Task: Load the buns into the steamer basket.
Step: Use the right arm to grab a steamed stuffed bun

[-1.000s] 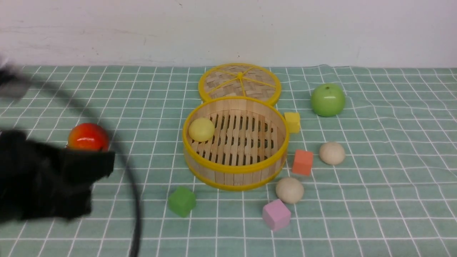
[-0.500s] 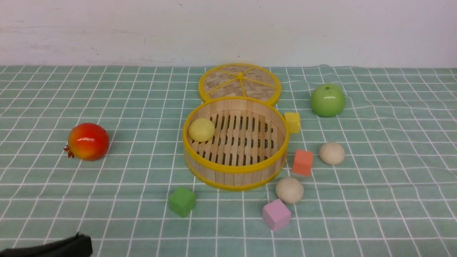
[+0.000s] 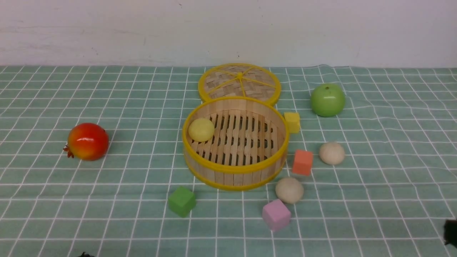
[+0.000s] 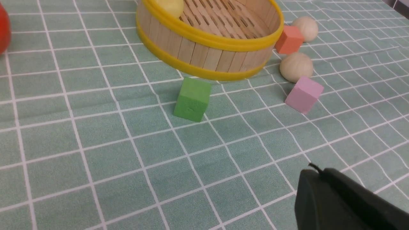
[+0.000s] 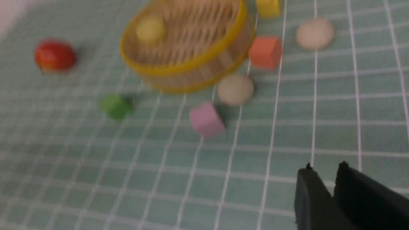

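The right gripper (image 5: 326,174) shows as two dark fingers drawn together with only a slit between them and nothing in them, well above the checked cloth (image 3: 107,214) at the near right corner, well apart from everything else. The left gripper (image 4: 322,191) is one dark mass at the near edge, and I cannot tell whether it is open or closed. Both beige buns lie on the right side, so the right arm looks the natural one to fetch them. The nearer beige bun (image 3: 289,190) sits just beside the steamer basket (image 3: 234,170), between the orange cube (image 3: 302,162) and the pink cube (image 3: 276,214), which leaves the fingers little room. The farther beige bun (image 3: 332,153) lies more in the open. The pale yellow bun (image 3: 201,129) already rests on the slatted floor against the left wall, and the lid (image 3: 239,81) lies flat behind the basket, leaving its mouth open
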Robot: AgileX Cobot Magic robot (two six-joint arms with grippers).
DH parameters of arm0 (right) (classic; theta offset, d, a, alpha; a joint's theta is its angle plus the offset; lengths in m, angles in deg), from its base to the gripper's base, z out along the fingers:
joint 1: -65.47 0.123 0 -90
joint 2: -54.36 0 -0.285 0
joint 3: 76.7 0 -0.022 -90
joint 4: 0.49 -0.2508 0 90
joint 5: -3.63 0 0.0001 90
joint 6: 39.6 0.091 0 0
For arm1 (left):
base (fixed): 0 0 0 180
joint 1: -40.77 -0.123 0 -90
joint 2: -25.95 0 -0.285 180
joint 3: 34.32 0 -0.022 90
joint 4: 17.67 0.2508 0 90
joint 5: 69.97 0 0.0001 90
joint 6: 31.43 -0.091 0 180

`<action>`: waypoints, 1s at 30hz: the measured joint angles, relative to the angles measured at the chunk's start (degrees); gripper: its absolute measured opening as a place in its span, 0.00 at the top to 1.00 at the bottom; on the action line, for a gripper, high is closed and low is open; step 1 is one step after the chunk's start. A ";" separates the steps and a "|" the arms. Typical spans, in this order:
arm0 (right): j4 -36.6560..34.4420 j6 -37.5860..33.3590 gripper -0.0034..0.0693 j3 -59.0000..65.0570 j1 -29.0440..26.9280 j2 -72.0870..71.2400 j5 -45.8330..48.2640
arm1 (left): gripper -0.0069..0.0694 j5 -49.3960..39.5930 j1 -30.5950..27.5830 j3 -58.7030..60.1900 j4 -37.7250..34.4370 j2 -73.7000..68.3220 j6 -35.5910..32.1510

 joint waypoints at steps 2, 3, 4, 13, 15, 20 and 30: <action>1.17 -2.47 0.85 -6.87 0.17 10.19 6.36 | 0.93 -0.05 0.00 0.00 0.00 0.00 0.00; 1.32 -3.03 0.85 -9.42 0.17 14.14 8.28 | 0.93 -0.05 0.00 0.00 0.00 0.00 0.00; 1.32 -3.37 0.86 -11.27 0.17 17.00 9.45 | 0.93 -0.05 0.00 0.00 0.00 0.00 0.00; 7.84 -3.80 0.87 -36.92 14.04 53.37 14.26 | 0.93 -0.17 0.00 0.04 -0.05 0.00 0.00; 11.57 -2.16 0.85 -43.16 16.86 60.18 15.18 | 0.93 -0.17 0.00 0.04 -0.05 0.00 0.00; 15.76 0.57 0.81 -51.96 19.01 69.14 16.51 | 0.93 -0.22 0.00 0.04 -0.05 0.00 0.00; 17.84 3.86 0.59 -59.69 18.99 81.17 16.22 | 0.93 -0.22 0.00 0.04 -0.05 0.00 0.00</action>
